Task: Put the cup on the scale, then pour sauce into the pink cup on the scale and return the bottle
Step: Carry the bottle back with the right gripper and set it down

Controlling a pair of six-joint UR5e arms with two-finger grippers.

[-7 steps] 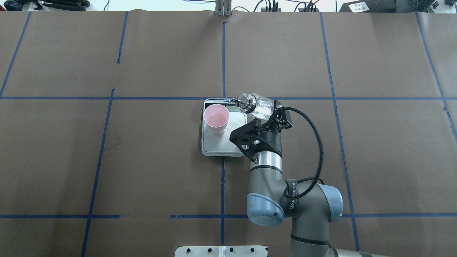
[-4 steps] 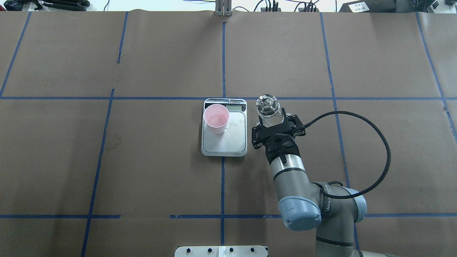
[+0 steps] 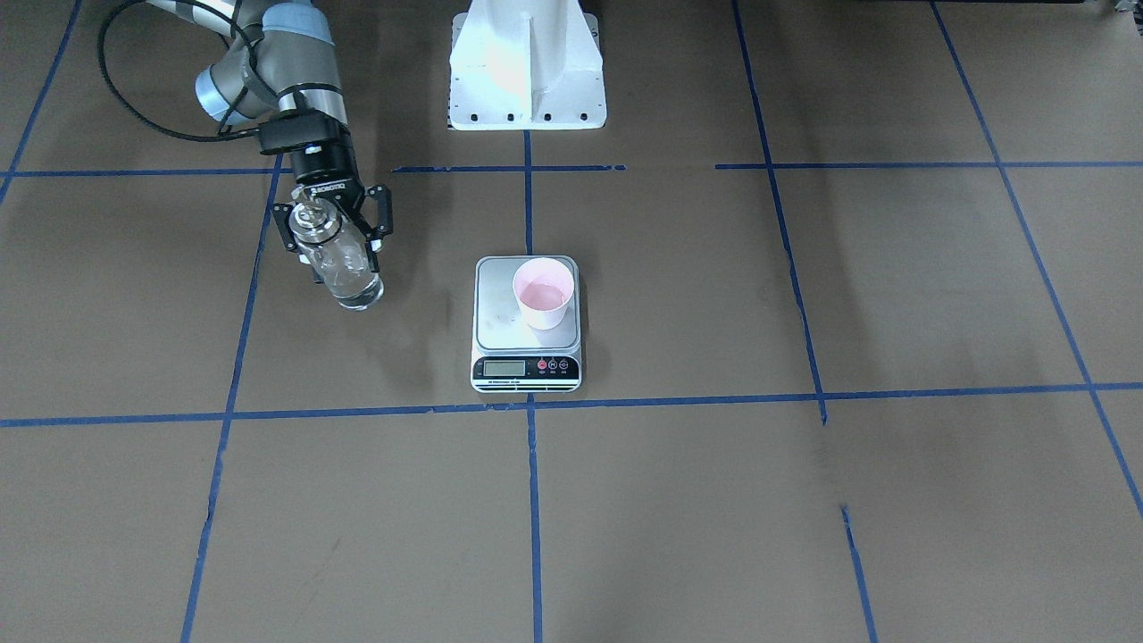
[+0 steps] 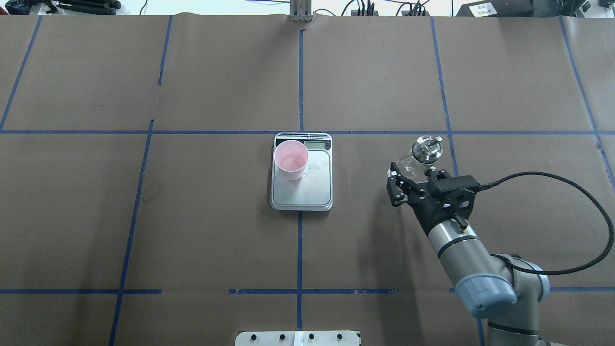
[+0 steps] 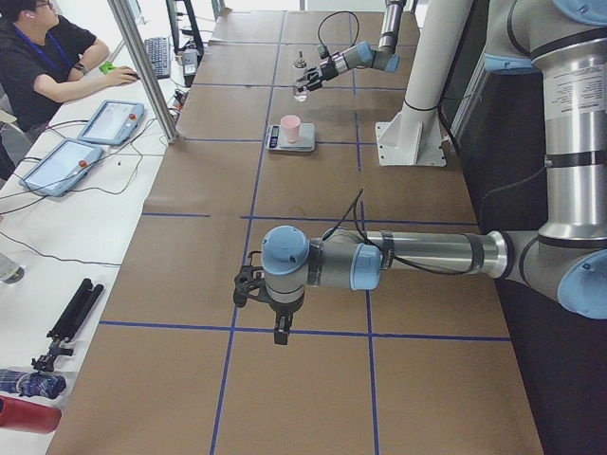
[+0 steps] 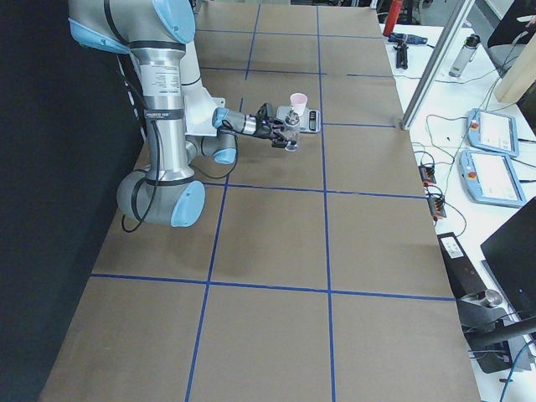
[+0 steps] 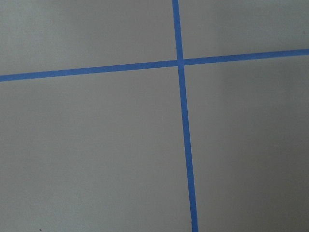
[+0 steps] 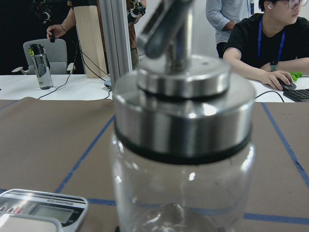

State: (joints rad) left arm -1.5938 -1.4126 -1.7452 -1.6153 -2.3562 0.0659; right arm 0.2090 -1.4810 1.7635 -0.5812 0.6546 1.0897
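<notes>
Clearly the right hand [image 4: 414, 174] pinched the bottle [image 4: 425, 150], held well right of the scale [image 4: 307, 192]; the cup [image 4: 290, 158] stood on the scale's far left corner. The left hand was empty.

The glossy glass bottle [image 8: 181, 193] wears a shiny metal cap [image 8: 183, 113]; matt brown paper covers the table [image 4: 192, 216].

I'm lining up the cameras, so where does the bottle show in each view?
Front-facing: bottle upper left, left of the scale.
Overhead: bottle right of centre, right of the scale.
Exterior left: bottle top centre, beyond the scale.
Exterior right: bottle upper middle, just below-left of the scale.
Left wrist: not in it.
Right wrist: bottle fills the frame; scale at bottom left.
Shared landmark: the scale.
</notes>
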